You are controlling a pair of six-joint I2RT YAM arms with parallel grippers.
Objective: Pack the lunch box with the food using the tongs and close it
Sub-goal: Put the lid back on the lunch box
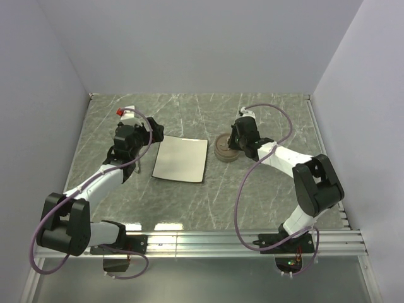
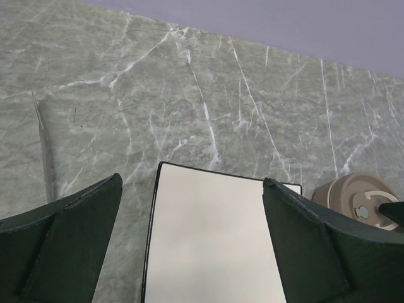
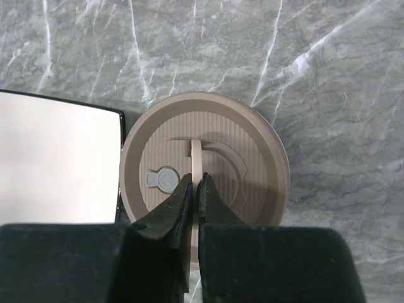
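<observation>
The right gripper (image 3: 196, 189) is clenched on the upright tab of the lunch box lid (image 3: 252, 158), with the white plate (image 3: 57, 164) just to its left. The left gripper (image 2: 192, 183) is spread wide above that plate, and the tongs (image 2: 45, 151) are laid on the table beside it.

Marble table (image 1: 189, 208): plate (image 1: 182, 160), lidded lunch box (image 1: 222, 150), tongs (image 2: 45, 151)

No legible text, brand or number anywhere; only a faint round embossed mark on the grey tab (image 3: 161, 180) of the lid (image 3: 218, 123), left of frame centre.
</observation>
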